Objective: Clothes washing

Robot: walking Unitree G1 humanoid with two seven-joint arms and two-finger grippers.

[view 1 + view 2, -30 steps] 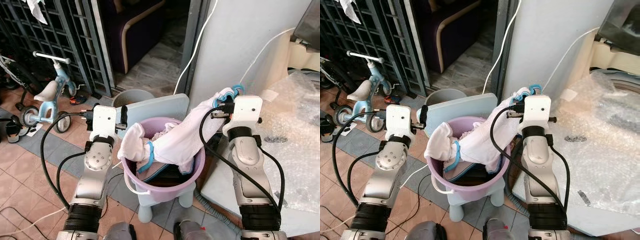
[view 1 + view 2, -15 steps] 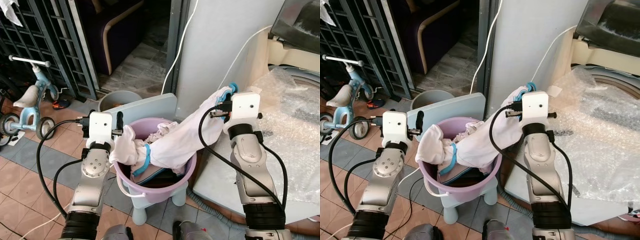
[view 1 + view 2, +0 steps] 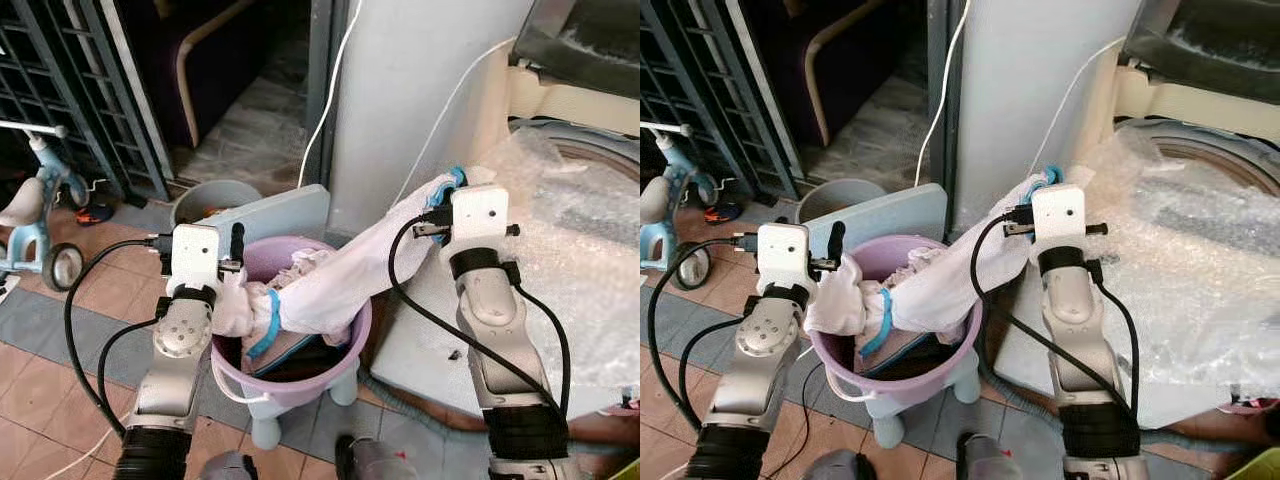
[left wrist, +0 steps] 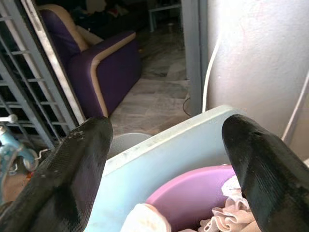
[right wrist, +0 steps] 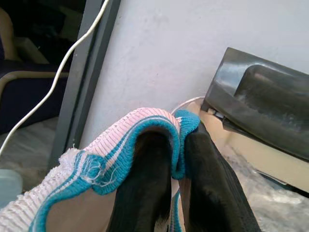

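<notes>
On your far left a child's bike stands by the black gate, well clear of the work. Your left gripper hovers just above the left rim of the purple bucket, its two fingers spread wide with nothing between them, though a fold of the white garment bulges up against that arm's wrist. The bucket sits on a pale blue stool, and the garment runs from inside it up and across to your right gripper, whose fingers are pinched tight on the blue-striped hem. That gripper is raised beside the grey wall, at the edge of the washing machine, which is draped in bubble wrap. The likely troubles come from the cloth's lower end, which is still down in the bucket among other laundry: if you pull hard towards the machine, it may drag neighbouring pieces over the rim, or tug the bucket and tip it off the small stool. The grip is only on the hem edge, so a snag could also peel the fabric out of the fingers. Watch the white cable hanging down the wall behind, and the loose bubble wrap, which could catch the garment or the fingers as you swing across.
</notes>
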